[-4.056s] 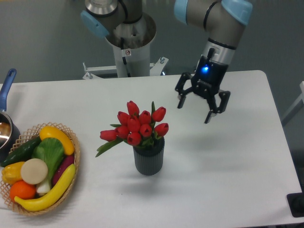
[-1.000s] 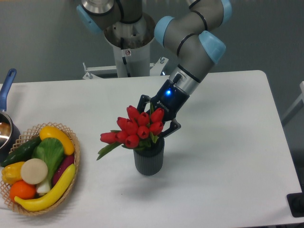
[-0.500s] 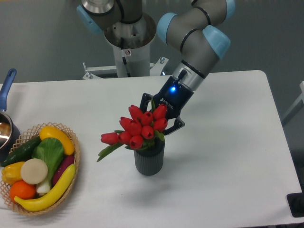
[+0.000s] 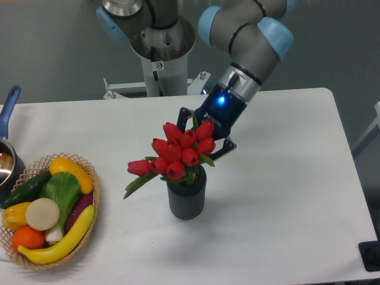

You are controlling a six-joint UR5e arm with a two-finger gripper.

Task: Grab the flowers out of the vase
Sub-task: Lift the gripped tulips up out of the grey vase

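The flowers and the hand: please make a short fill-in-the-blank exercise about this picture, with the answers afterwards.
1. The flowers have buds of the colour ____.
2. Their stems go down into the dark grey ____.
3. The hand is right ____ the buds.
4. The basket stands on the table's ____ side in the picture.

Missing words: red; vase; behind; left

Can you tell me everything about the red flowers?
The flowers are a bunch of red tulip buds, all closed, with green leaves poking out; one long leaf droops down to the left. They look a bit plastic. Their stems go down into the dark grey ribbed vase, which stands upright on the white table. The buds sit just above its mouth, and one bud sticks out sideways to the left. The gripper reaches in from behind on the right, its black fingers mostly hidden by the buds.
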